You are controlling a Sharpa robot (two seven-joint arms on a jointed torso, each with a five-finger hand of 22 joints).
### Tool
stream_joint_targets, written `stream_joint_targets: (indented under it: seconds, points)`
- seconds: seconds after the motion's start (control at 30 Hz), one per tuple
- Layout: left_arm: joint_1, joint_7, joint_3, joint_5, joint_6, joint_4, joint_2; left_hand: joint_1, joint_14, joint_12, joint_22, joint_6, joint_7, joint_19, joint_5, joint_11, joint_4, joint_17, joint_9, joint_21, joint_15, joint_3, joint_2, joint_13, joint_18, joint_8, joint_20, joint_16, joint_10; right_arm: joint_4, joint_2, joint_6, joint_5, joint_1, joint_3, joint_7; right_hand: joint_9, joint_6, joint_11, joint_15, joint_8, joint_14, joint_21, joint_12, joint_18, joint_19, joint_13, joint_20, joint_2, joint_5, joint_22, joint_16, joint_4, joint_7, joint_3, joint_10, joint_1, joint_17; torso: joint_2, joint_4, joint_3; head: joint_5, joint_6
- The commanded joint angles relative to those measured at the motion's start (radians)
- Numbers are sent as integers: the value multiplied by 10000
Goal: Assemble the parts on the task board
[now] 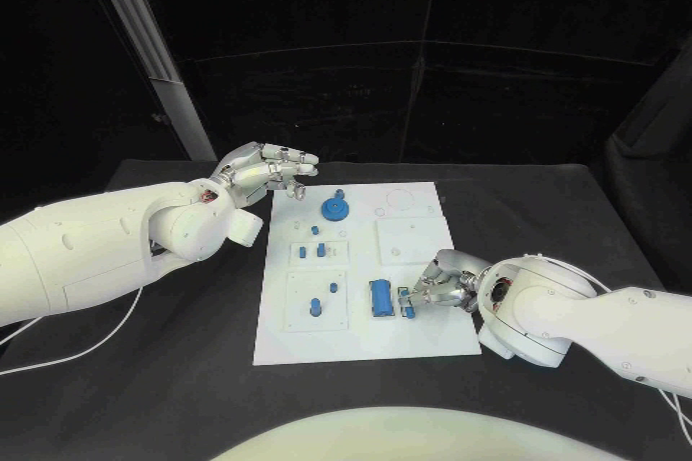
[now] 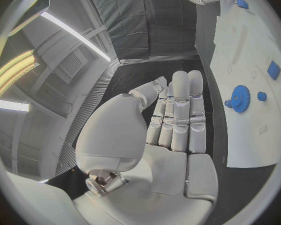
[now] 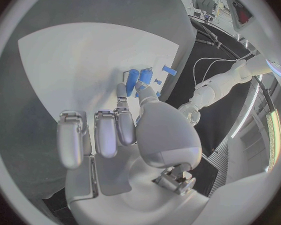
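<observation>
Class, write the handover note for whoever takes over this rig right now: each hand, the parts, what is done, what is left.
Left hand: holds nothing, raised off the task board's far left corner.
Right hand: fingers at a small blue part beside the blue block; grip unclear.
Blue gear sits at the far end; small blue pegs in the left plates.
Left: assembly looks unfinished.

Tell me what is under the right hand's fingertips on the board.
The right hand reaches down beside the blue block on the task board. A small blue part shows at its fingertips; whether it is pinched is hidden by the fingers.
</observation>
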Motion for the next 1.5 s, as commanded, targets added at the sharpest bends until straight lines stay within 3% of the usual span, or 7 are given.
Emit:
stream_joint_targets:
  seconds: [0.03,0.2,0.37,0.6,1.0,1.17,1.5]
  points:
    - [11,11,8,35,130,29,-5,-11,-64,40,-13,-31,47,-42,-34,19,2,-15,-11,-65,-17,-38,67,14,124,-34,47,-34,-67,-14,18,15,-224,3,-7,-119,-26,48,-28,-53,-20,641,37,-77,-150,1061,754,-45,-10,-116,2635,6,109,30,-35,106,-180,636,-3,5,-9,5,8]
    - [11,-2,8,35,139,40,-18,-29,-67,44,-23,-38,52,-41,-35,24,1,-20,-12,-78,-13,-51,66,13,123,-42,50,-38,-80,-56,35,-43,-484,3,-7,-156,-69,59,-20,-46,-22,635,37,-103,-150,1061,738,-39,-99,-405,2635,-17,320,37,-146,105,-398,607,-5,5,-2,3,7]
    - [12,-19,8,35,147,46,-28,-29,-67,44,-23,-38,52,-41,-35,24,1,-20,-12,-78,-13,-51,66,13,123,-42,50,-38,-80,-86,62,-92,-709,3,-6,-169,-107,86,0,-31,-9,623,37,-129,-150,1061,726,-29,-201,-2057,2635,-60,593,56,-349,106,-526,552,-3,4,-3,1,15]
    - [12,-57,8,35,162,54,-35,-29,-67,44,-23,-38,52,-41,-35,24,1,-20,-12,-78,-13,-51,66,13,123,-42,50,-38,-80,-113,81,-137,-865,3,-6,-134,-105,62,25,-11,-6,608,37,-169,-150,1061,710,-9,-317,-3736,2635,-122,946,80,-655,90,-566,474,4,-6,0,1,28]
    - [13,-92,8,35,177,55,-41,-35,-74,43,-30,-49,55,-42,-35,28,-6,-24,-15,-89,-10,-59,58,11,123,-51,52,-44,-95,20,-96,271,-893,4,-6,230,-91,34,33,-8,-8,612,37,-182,-150,1061,711,-3,-499,-3947,2635,-126,794,89,-701,84,-64,480,-9,6,1,-18,39]
    - [12,-94,7,35,174,48,-45,-35,-74,43,-30,-49,55,-42,-35,28,-6,-24,-15,-89,-10,-59,58,11,123,-51,52,-44,-95,122,-283,717,-894,4,-6,360,-88,-1,50,4,-11,608,37,-209,-150,1061,697,7,-670,-4404,2635,-143,686,108,-776,69,138,462,-16,-10,-1,-9,42]
    - [12,-102,7,35,182,38,-35,-31,-85,43,-35,-53,57,-45,-33,29,-13,-28,-16,-97,-8,-57,60,10,123,-55,53,-51,-102,60,-377,933,-925,4,-6,324,-80,5,53,8,-2,610,37,-208,-150,1061,701,11,-660,-4594,2635,-140,672,109,-780,69,196,470,-3,8,-1,-51,87]
